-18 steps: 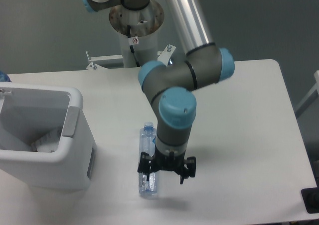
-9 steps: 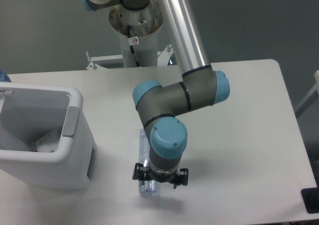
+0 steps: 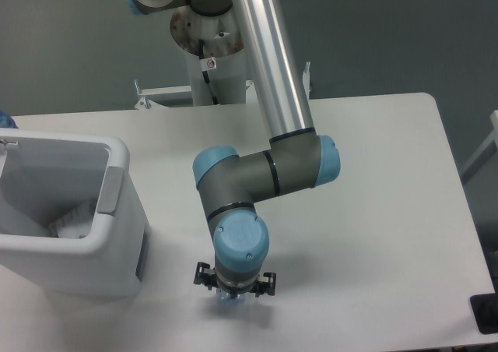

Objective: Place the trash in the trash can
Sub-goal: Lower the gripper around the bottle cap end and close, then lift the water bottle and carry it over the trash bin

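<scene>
The clear blue-tinted plastic bottle (image 3: 230, 297) lies on the white table, almost wholly hidden under the arm's wrist; only a small bluish end shows near the front edge. My gripper (image 3: 233, 283) points straight down right over it, jaws spread to either side, open around the bottle. The white trash can (image 3: 117, 247) stands at the left of the table, with a crumpled whitish wrapper (image 3: 74, 221) lying inside it.
The arm's elbow and silver tube (image 3: 268, 72) rise over the table's middle to the base post (image 3: 214, 48) at the back. The table's front edge runs just below the gripper. A dark object (image 3: 486, 313) sits at the lower right corner.
The wrist has swung left and toward the front edge and dropped lower, now covering the bottle that showed beside it before. The bottle has not visibly moved.
</scene>
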### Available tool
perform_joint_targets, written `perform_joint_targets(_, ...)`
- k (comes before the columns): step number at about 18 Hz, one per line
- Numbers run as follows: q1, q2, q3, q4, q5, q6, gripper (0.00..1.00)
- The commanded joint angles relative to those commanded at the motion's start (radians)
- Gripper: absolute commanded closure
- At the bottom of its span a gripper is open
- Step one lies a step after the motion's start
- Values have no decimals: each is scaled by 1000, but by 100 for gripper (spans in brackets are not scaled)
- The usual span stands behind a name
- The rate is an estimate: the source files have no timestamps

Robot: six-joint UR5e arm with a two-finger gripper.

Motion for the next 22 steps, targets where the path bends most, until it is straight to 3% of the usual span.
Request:
perform_joint_targets(3,-5,-9,0,2,6,-3,0)
perform_joint_targets(5,-6,-9,-2,3,5,-6,8)
perform_joint_targets(11,-6,-8,0,3,5,-8,58)
perform_joint_targets(16,-6,12,0,8,-4,-6,61)
perform_joint_targets(22,1,77,0,9,-35,6,64)
